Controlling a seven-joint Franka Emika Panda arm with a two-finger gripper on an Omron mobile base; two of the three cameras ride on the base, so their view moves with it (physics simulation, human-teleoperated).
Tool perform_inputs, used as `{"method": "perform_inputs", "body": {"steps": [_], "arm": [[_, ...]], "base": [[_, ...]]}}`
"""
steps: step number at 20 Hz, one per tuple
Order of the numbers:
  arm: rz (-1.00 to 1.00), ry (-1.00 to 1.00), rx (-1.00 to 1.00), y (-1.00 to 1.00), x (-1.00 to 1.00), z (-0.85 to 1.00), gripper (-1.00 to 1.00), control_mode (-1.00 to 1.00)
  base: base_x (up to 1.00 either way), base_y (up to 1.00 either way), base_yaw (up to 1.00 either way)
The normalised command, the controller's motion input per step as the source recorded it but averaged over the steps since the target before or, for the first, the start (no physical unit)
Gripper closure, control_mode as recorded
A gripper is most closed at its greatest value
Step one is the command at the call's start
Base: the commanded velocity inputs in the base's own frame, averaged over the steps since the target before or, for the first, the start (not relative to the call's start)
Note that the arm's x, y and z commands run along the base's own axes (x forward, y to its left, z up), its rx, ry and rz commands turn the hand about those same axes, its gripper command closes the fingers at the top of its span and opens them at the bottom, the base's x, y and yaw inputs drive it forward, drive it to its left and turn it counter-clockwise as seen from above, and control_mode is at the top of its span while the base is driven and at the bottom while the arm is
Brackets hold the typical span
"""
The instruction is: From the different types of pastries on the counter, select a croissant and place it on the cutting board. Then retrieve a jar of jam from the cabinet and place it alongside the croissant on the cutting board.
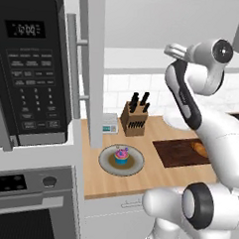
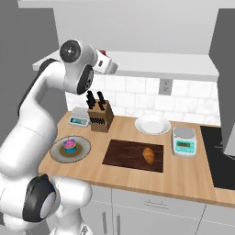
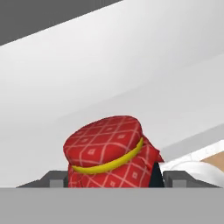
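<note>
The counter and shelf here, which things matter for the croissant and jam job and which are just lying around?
For the job:
croissant, already on the cutting board
jam jar, between the gripper fingers up at the cabinet shelf

Just lying about:
cupcake on its plate
knife block
white plate
two scales
microwave

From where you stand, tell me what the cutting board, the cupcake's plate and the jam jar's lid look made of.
The cutting board looks like dark, matte wood: streaky grain shows. The plate under the cupcake seems glazed ceramic or stoneware, smooth grey-brown with a pale rim; the render leaves that open. The jar of jam appears topped with red checked cloth, puffed and gathered under a yellow band.
</note>
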Motion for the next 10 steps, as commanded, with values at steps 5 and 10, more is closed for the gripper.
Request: {"method": "perform_inputs", "body": {"steps": [5, 10], "arm": [[-0.01, -0.08, 0.09, 0.00, -1.00, 0.17, 1.00, -1.00], [-0.06, -0.05, 0.06, 0.00, -1.00, 0.10, 1.00, -1.00]], "base": [[0.00, 0.00, 0.00], [0.00, 0.00, 0.00]]}}
